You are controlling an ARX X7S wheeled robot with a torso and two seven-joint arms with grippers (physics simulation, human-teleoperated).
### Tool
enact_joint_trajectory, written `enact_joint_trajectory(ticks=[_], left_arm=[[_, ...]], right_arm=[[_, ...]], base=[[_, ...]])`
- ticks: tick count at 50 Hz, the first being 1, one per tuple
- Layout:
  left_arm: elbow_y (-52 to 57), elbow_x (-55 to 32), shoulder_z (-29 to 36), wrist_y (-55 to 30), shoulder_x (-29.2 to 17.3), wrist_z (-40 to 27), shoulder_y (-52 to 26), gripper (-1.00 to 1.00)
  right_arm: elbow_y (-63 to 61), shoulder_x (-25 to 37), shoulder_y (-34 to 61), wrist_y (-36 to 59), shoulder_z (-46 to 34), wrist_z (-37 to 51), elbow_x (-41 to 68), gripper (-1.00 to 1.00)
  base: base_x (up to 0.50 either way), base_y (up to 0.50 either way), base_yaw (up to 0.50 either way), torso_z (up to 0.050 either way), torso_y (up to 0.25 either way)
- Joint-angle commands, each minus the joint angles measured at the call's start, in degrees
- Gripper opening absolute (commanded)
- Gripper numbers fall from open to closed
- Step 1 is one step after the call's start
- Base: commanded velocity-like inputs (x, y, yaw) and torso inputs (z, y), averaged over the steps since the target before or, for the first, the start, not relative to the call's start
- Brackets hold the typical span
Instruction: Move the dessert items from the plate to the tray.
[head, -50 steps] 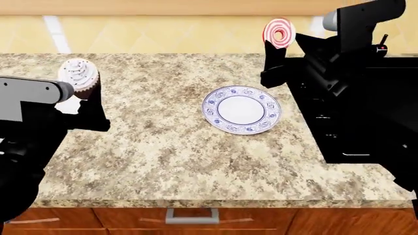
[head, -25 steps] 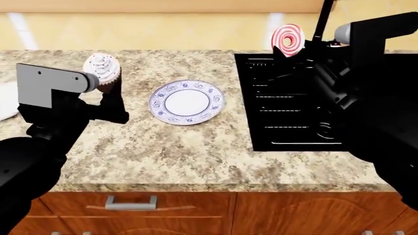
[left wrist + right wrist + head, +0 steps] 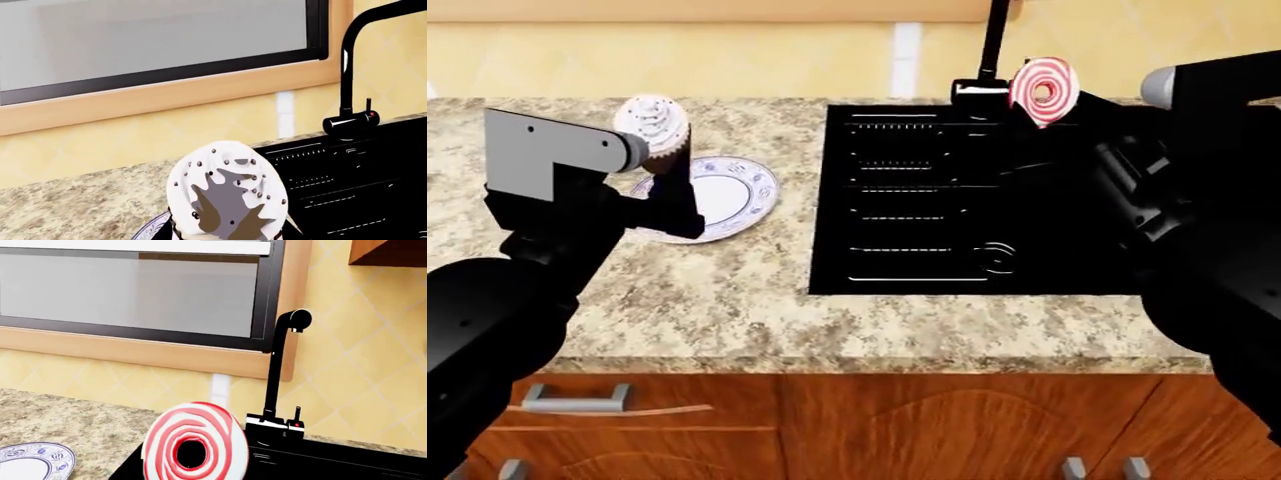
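Observation:
The cupcake (image 3: pixel 651 122), white swirled frosting over a dark wrapper, is held above the counter, and my left gripper (image 3: pixel 665 168) is shut on its base. It hangs over the near rim of the blue-and-white plate (image 3: pixel 727 195), which is bare. In the left wrist view the cupcake (image 3: pixel 227 192) fills the lower middle, hiding the fingers. The red-and-white ring doughnut (image 3: pixel 1044 92) stands upright over the middle of the sink, with my right gripper (image 3: pixel 1054 128) shut on its lower edge. In the right wrist view, the doughnut (image 3: pixel 193 447) is close up. The tray is out of view.
A black sink (image 3: pixel 934 200) is sunk into the speckled granite counter (image 3: pixel 721 300), with a black faucet (image 3: pixel 990 50) behind it against the yellow tiled wall. Wooden cabinet fronts (image 3: pixel 827 430) run below the counter edge. A window (image 3: pixel 133 290) is above the backsplash.
The head view has swung right: the plate has slid to the left of the view and the sink now fills the middle. Both grippers still hold their items aloft.

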Motion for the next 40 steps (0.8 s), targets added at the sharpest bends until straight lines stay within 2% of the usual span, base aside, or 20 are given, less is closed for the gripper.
enact_joint_trajectory(ticks=[1, 40], left_arm=[[-0.32, -0.1, 0.3, 0.34, 0.2, -0.23, -1.06, -1.0], [-2.29, -0.23, 1.22, 0.52, 1.84, 0.58, -3.79, -1.0]], right_arm=[[0.16, 0.63, -0.73, -0.57, 0.4, -0.52, -1.48, -1.0], [-2.45, 2.51, -0.1, 1.11, 1.94, 0.13, 1.9, -1.0]], base=[[-0.06, -0.48, 0.0, 0.0, 0.0], [-0.05, -0.48, 0.0, 0.0, 0.0]])
